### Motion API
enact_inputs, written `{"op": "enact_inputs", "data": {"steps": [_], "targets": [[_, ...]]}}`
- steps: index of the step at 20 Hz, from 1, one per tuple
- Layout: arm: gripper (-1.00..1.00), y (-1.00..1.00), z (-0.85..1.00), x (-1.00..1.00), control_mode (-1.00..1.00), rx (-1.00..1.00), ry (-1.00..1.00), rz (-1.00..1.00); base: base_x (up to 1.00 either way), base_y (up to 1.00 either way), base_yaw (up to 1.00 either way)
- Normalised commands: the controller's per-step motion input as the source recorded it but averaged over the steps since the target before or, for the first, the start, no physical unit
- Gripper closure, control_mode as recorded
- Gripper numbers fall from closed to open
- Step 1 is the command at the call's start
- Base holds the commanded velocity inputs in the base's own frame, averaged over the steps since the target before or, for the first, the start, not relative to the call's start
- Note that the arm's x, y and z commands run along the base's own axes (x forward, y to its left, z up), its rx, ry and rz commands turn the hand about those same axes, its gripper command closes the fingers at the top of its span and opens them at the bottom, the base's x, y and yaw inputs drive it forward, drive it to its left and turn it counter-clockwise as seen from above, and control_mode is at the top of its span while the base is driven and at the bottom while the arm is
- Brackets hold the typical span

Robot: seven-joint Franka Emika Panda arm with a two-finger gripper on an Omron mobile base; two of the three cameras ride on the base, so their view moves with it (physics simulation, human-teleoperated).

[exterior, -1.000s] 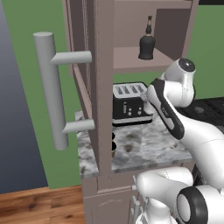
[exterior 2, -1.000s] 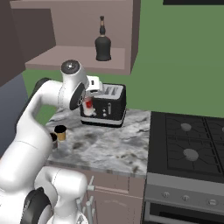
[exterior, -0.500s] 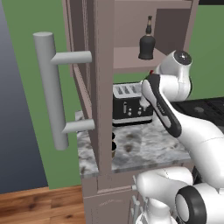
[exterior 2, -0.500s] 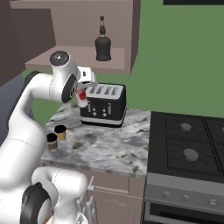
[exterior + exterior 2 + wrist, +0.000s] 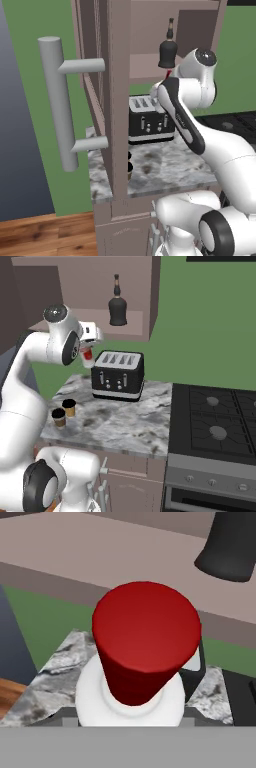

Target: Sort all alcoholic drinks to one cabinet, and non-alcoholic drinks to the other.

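Note:
My gripper [image 5: 88, 349] is shut on the white bottle [image 5: 87, 356] with a red cap, held in the air left of the toaster, just below the front edge of the shelf. In the hand view its red cap [image 5: 145, 639] fills the middle. The squat black bottle [image 5: 117, 308] with a thin brown neck stands on the shelf of the open wall cabinet [image 5: 137, 326]; it is also seen as the black bottle [image 5: 168, 49] and black bottle [image 5: 230, 547]. Two small tan cups [image 5: 69, 407] with dark tops stand on the counter's left end.
The cabinet door [image 5: 112, 100] stands open toward me with its thick grey bar handle [image 5: 60, 102]. A black four-slot toaster [image 5: 117, 376] sits on the marble counter [image 5: 130, 423] under the shelf. A stove [image 5: 215, 421] lies to the right.
The arm has lifted the white bottle from in front of the toaster up and slightly left, closer to the shelf edge. The black bottle, cups and toaster have stayed put.

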Motion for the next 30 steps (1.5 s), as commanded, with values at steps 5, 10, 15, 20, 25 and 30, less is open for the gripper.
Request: {"op": "enact_inputs", "data": {"steps": [5,10,15,20,25,30], "targets": [[1.00,0.16,0.31,0.00,-1.00,0.00,-0.04,0.00,0.00,0.00,0.00],[1.00,0.14,0.30,-0.03,-1.00,0.00,-0.04,0.00,0.00,0.00,0.00],[1.00,0.11,0.31,-0.06,-1.00,0.00,-0.05,0.00,0.00,0.00,0.00],[1.00,0.09,0.30,-0.07,-1.00,0.00,-0.04,0.00,0.00,0.00,0.00],[1.00,0.07,0.28,-0.06,-1.00,0.00,-0.04,0.00,0.00,0.00,0.00],[1.00,0.07,0.23,-0.01,-1.00,0.00,-0.03,0.00,0.00,0.00,0.00]]}}
